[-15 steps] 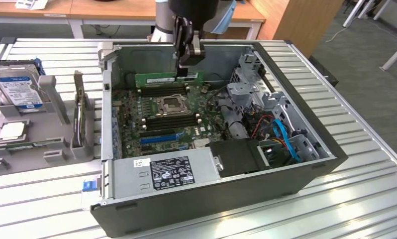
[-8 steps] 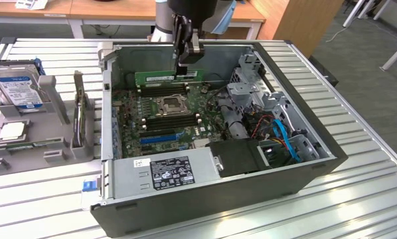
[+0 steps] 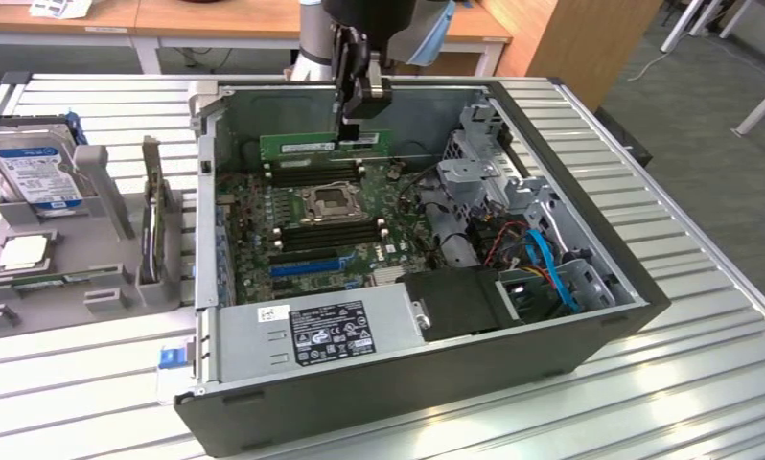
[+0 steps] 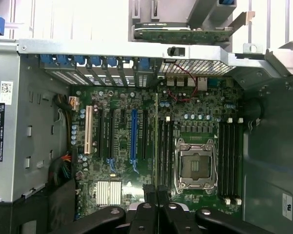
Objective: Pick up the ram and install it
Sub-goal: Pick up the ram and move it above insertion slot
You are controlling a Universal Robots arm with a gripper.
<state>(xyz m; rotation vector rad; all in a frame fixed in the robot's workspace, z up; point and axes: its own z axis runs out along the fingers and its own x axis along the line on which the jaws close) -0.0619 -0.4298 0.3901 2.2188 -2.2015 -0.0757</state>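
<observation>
My gripper reaches down into the open computer case and is shut on the ram, a long thin green stick held level by its right end. The stick hangs above the motherboard, over the black memory slots on the near side of the CPU socket. In the wrist view the ram appears edge-on as a thin line running out from my gripper, right beside a pair of black memory slots next to the CPU socket.
Another set of memory slots lies farther from the camera, and a blue slot nearer. The power supply and drive cage crowd the case. A grey fixture at the exterior view's left holds a hard drive and a green card.
</observation>
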